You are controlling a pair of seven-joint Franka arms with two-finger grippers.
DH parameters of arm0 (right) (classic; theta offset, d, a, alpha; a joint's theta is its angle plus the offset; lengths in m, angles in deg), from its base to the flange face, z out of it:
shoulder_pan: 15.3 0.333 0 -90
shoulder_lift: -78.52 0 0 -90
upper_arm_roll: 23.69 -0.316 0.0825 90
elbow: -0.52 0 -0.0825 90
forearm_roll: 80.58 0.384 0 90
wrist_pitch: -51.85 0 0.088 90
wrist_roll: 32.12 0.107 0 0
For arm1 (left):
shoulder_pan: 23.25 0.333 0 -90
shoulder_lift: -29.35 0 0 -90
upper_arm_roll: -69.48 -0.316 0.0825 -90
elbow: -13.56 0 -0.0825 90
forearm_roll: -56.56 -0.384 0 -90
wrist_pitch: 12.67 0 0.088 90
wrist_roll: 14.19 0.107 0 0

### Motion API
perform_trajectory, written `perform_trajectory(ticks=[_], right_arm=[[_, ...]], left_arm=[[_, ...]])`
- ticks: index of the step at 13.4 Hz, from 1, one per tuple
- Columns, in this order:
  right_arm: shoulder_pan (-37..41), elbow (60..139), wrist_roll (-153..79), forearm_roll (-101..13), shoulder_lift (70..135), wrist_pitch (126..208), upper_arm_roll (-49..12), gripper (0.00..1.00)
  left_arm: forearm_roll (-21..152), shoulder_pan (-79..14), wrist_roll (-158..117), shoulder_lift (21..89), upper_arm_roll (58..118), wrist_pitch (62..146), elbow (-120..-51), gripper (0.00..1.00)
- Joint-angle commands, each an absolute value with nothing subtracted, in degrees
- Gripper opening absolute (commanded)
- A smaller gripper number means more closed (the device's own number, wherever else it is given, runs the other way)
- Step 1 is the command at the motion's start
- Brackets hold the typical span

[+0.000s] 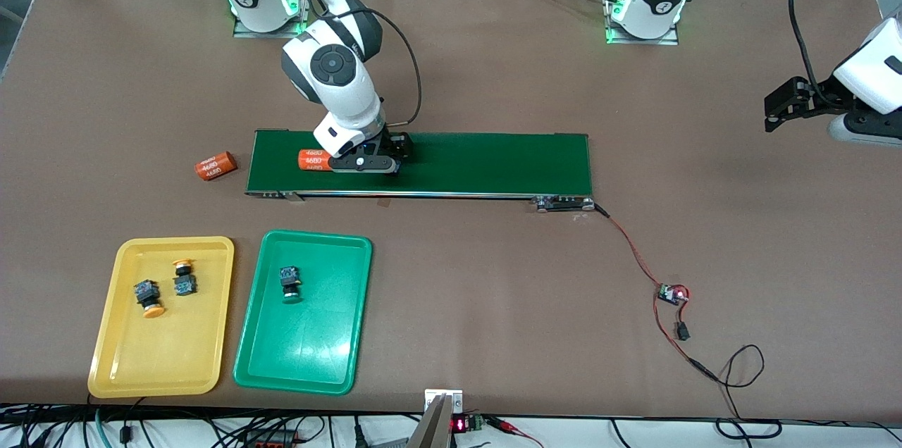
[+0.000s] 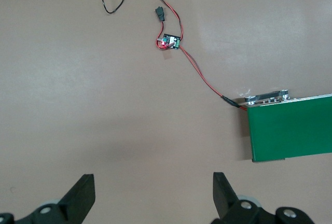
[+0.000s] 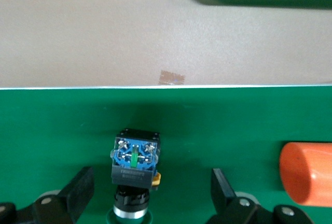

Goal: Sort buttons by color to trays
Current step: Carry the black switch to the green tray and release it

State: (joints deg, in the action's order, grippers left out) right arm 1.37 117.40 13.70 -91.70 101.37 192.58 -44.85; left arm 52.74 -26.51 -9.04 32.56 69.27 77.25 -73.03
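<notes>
The yellow tray sits on the desk at the right arm's end, close to the front camera, and holds two buttons with yellow-orange caps, lying just beside each other and apart. Beside it, toward the left arm's end, the green tray holds one green-capped button in the half farther from the camera.

The last button lies on the dark-green conveyor belt: a black-and-blue blocky body with metal screw terminals and a green strip on its blue face (its cap colour cannot be told).

The right tool is low over the belt, its fingers spread wide on either side of this button, not touching it. An orange cylinder lies on the belt just beside the tool; another lies on the desk off the belt's end.

The left tool waits above bare desk at the left arm's end, fingers wide apart and holding nothing.
</notes>
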Motion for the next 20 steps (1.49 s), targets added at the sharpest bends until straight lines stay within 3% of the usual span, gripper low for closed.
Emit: perform_trajectory(ticks=[1,3,7,8,11,14,18,20], right_arm=[[1.22,117.06,14.64,-92.89,102.95,193.27,-45.39,0.92],[1.04,117.15,14.12,-92.89,103.21,193.01,-45.39,0.71],[0.78,117.06,13.76,-92.89,103.3,192.83,-45.39,0.17],[0.61,116.89,13.41,-92.8,103.13,192.92,-45.31,0.07],[-0.27,113.57,11.67,-92.63,101.46,188.81,-43.73,0.06],[-1.68,101.9,7.28,-92.27,102.59,182.73,-41.89,0.06],[-1.51,88.27,-3.54,-92.27,114.08,184.12,-34.51,0.07],[-1.42,84.99,-4.25,-92.62,119.01,189.19,-33.53,0.07]], left_arm=[[53.21,-26.42,-8.65,32.25,69.21,76.72,-72.75,1.0],[53.13,-26.42,-8.65,32.34,69.21,76.72,-72.75,1.0],[53.13,-26.33,-8.65,32.25,69.21,76.72,-73.01,1.0],[53.21,-26.42,-8.65,32.34,69.21,76.72,-73.02,1.0],[53.13,-26.42,-8.65,32.25,69.21,76.72,-73.02,1.0],[53.13,-26.42,-8.65,32.34,69.39,76.72,-73.02,1.0],[53.13,-26.42,-8.3,32.25,69.65,76.72,-72.75,1.0],[53.21,-26.42,-8.3,32.17,69.74,76.63,-72.67,1.0]])
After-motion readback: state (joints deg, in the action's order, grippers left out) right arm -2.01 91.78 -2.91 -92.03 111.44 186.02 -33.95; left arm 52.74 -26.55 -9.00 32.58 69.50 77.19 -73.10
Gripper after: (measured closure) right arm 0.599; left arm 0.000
